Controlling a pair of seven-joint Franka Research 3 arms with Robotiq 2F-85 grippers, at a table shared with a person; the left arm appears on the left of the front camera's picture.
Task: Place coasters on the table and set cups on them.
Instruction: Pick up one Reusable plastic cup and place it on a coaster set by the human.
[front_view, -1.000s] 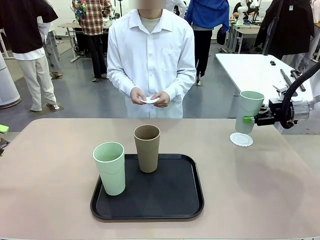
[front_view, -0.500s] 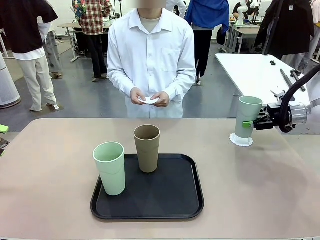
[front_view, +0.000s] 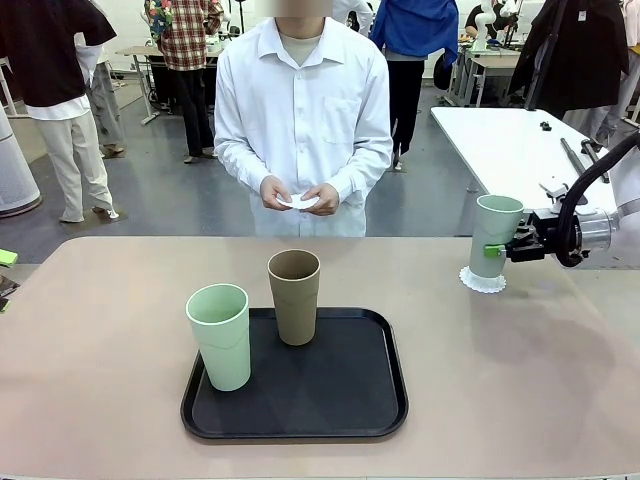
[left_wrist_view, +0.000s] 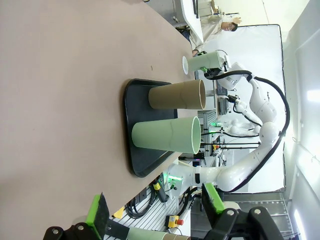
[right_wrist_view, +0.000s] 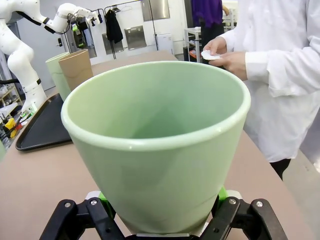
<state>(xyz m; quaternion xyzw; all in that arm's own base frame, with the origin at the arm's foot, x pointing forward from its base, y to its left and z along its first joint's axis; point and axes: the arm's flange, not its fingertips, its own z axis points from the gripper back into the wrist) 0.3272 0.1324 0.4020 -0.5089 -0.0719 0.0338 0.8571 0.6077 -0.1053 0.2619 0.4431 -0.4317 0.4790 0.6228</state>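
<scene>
My right gripper is shut on a pale mint green cup, holding it by the lower wall. The cup stands upright with its base on a white lacy coaster at the table's far right. Up close, this cup sits between the black fingers. A second mint cup and a brown cup stand on the black tray. The person's hands hold more white coasters. My left gripper is open, off the table's side, with nothing between its green pads.
The person in a white shirt stands at the far edge, centre. A white table lies behind the right arm. The tray occupies the near middle, with bare tabletop to its left and right.
My right gripper has come down and slightly left with the mint cup, bringing its base from above the coaster onto it. The left arm, tray cups and person stay still.
</scene>
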